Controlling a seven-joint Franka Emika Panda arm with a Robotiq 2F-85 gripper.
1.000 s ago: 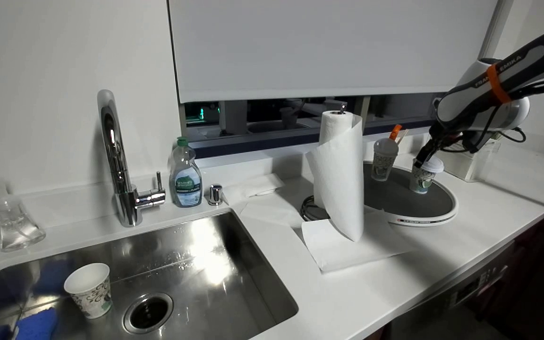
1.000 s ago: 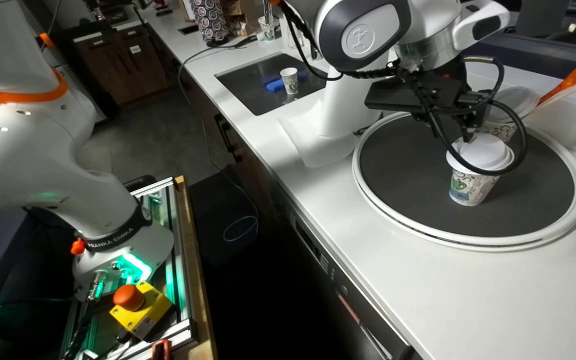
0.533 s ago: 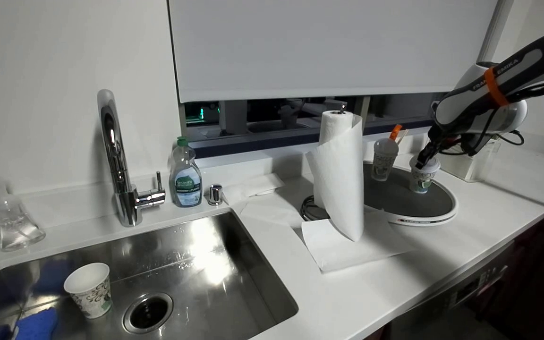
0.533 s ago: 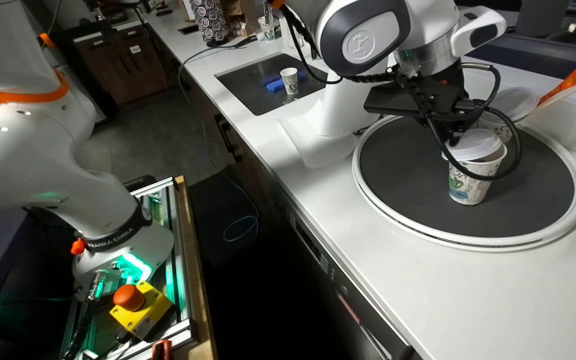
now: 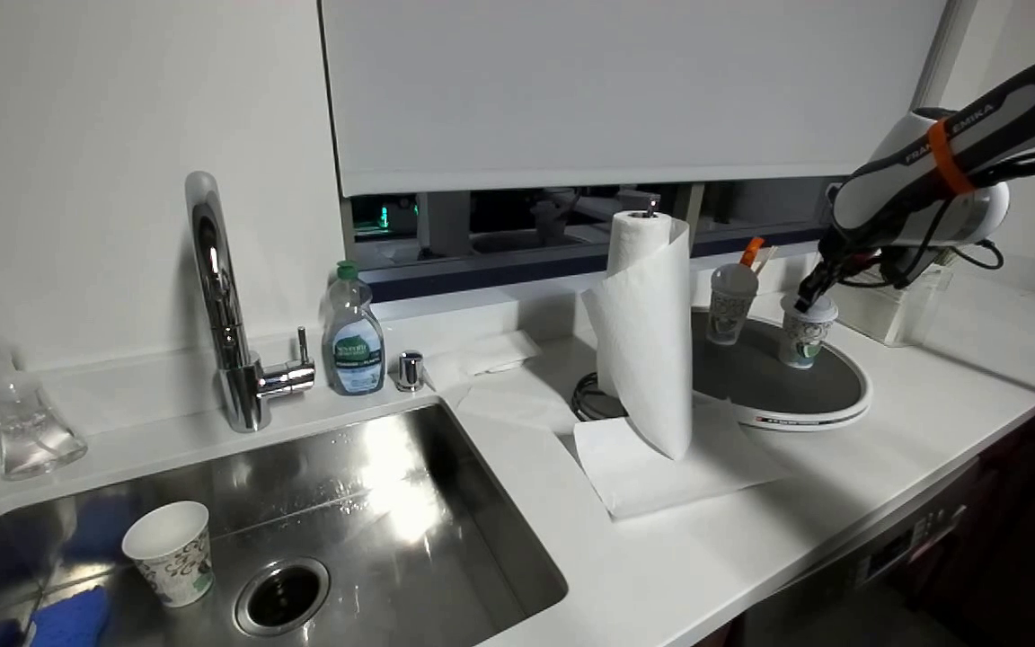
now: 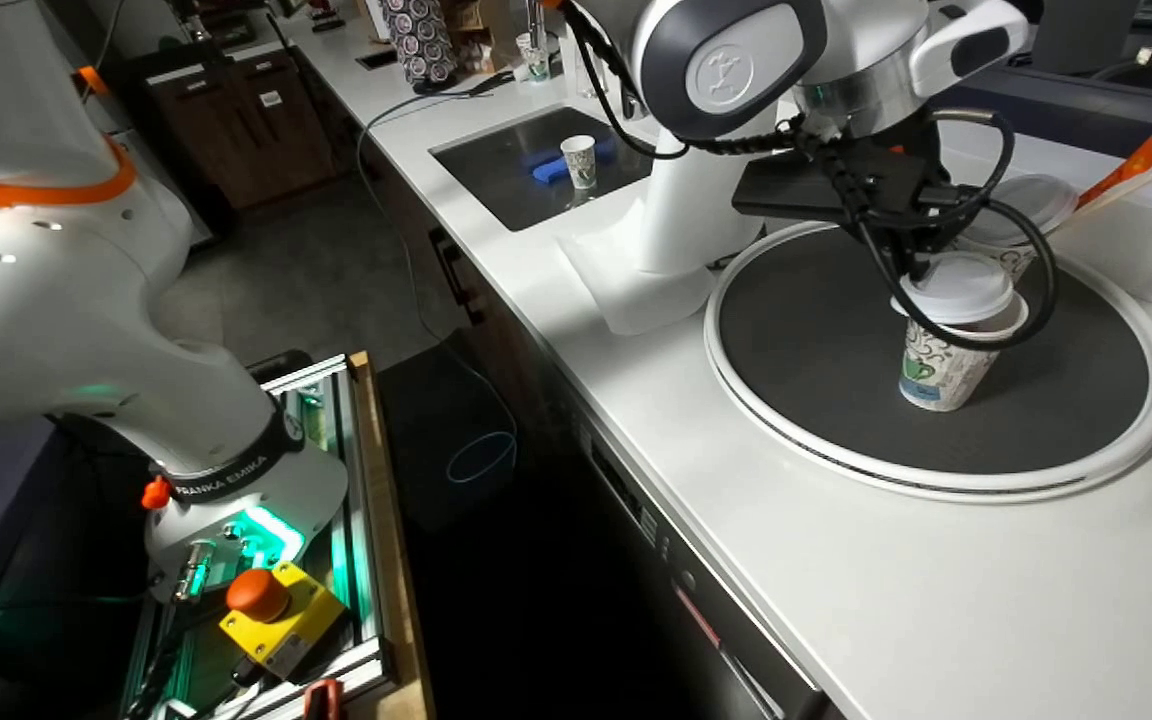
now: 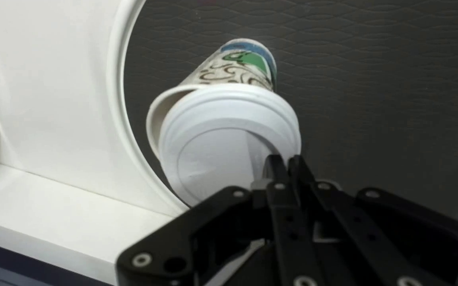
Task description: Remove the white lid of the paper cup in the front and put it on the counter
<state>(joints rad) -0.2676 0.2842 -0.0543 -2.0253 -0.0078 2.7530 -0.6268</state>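
Gripping the white lid [image 5: 821,311] from above, the jaws hang, in an exterior view, over the paper cup [image 5: 802,349], which stands on the round tray [image 5: 747,382] between the back and front edges of the counter [image 5: 949,395]; their spread is too small to judge there. In an exterior view, the paper towel roll [image 6: 701,205] stands between the tray and the sink [image 6: 496,170], and the lid sits askew, part of the cup's opening uncovered; whether it touches the cup's rim cannot be told. The wrist view shows the jaws nearly together at the lid's edge, its thin rim apparently caught between the tips. An edge hold probably suits so flat a disc, letting it come away while the tray bears the cup. The set-down, perhaps toward the counter's front edge, is not yet done.
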